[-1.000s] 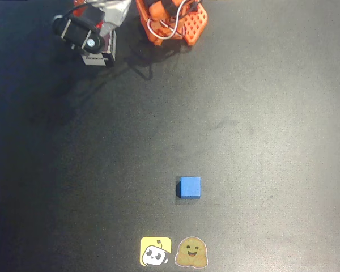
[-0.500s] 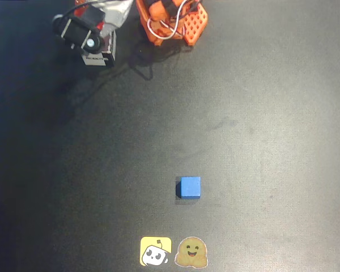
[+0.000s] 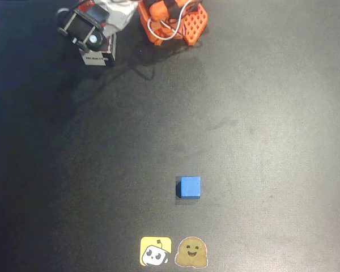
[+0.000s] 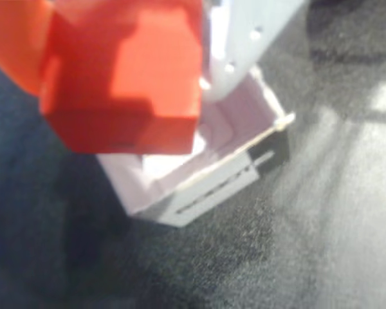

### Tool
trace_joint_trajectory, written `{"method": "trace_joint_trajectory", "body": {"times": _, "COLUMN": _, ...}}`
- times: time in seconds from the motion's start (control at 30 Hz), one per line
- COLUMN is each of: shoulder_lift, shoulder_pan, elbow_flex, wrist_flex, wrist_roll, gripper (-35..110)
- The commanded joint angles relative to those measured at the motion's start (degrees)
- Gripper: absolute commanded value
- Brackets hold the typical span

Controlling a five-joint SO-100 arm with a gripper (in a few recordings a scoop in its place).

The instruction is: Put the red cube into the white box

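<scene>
red cube (image 4: 125,77): we see smooth, matt faces | white box (image 4: 209,174): we read thin matt card, printed dark label | counter (image 3: 260,141): we note dark, matt, finely grained mat | blue cube (image 3: 190,187): smooth, matt | tool (image 4: 244,38): pale smooth plastic finger

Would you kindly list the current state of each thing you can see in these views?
red cube: held by the end effector, above the white box's opening, not yet inside.
white box: upright, open at the top, nothing visible on its floor.
blue cube: resting flat on the black table, untouched.
two stickers: lying flat near the bottom edge of the overhead view.
</scene>
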State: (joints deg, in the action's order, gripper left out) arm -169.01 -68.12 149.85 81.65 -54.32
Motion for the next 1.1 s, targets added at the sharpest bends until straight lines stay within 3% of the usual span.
{"method": "trace_joint_trajectory", "body": {"times": 0.0, "shoulder_lift": -4.0, "shoulder_pan": 0.4, "elbow_flex": 1.3, "wrist_flex": -1.5, "wrist_roll": -0.5, "gripper": 18}}
{"method": "trace_joint_trajectory", "body": {"times": 0.3, "shoulder_lift": -8.0, "shoulder_pan": -0.7, "elbow_flex": 3.0, "wrist_flex": -1.2, "wrist_roll": -1.1, "gripper": 20}}
{"method": "trace_joint_trajectory", "body": {"times": 0.53, "shoulder_lift": -8.9, "shoulder_pan": -4.0, "elbow_flex": 3.3, "wrist_flex": -3.3, "wrist_roll": -0.3, "gripper": 0}}
{"method": "trace_joint_trajectory", "body": {"times": 0.67, "shoulder_lift": -3.2, "shoulder_pan": -3.2, "elbow_flex": -0.3, "wrist_flex": -5.7, "wrist_roll": 1.1, "gripper": 0}}
{"method": "trace_joint_trajectory", "body": {"times": 0.9, "shoulder_lift": 17.9, "shoulder_pan": 2.1, "elbow_flex": -14.2, "wrist_flex": -9.0, "wrist_roll": 1.2, "gripper": 0}}
{"method": "trace_joint_trajectory", "body": {"times": 1.07, "shoulder_lift": 22.9, "shoulder_pan": 12.9, "elbow_flex": -16.3, "wrist_flex": -11.3, "wrist_roll": -3.9, "gripper": 0}}
